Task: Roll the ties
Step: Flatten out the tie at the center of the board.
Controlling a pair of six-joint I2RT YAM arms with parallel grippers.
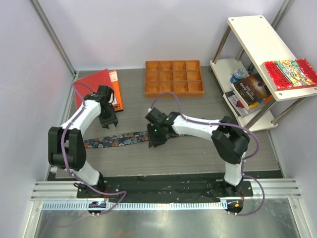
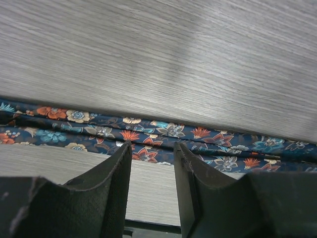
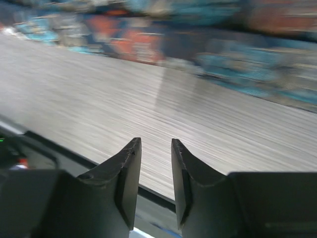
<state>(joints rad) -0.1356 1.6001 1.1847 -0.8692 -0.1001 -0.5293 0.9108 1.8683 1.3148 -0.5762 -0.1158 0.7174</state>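
The navy floral tie (image 1: pixel 116 140) lies flat across the grey table, running left to right. In the left wrist view it shows as a folded patterned band (image 2: pixel 163 134). My left gripper (image 1: pixel 108 122) hovers just behind the tie's left part, open and empty (image 2: pixel 152 148). My right gripper (image 1: pixel 156 140) is over the tie's middle part, open and empty (image 3: pixel 156 145). The tie is a blurred band at the top of the right wrist view (image 3: pixel 208 34).
An orange wooden compartment tray (image 1: pixel 174 78) stands at the back. A red folder and orange book (image 1: pixel 99 87) lie back left. A white shelf unit (image 1: pixel 257 59) with books and a red patterned book (image 1: pixel 290 73) stands at the right.
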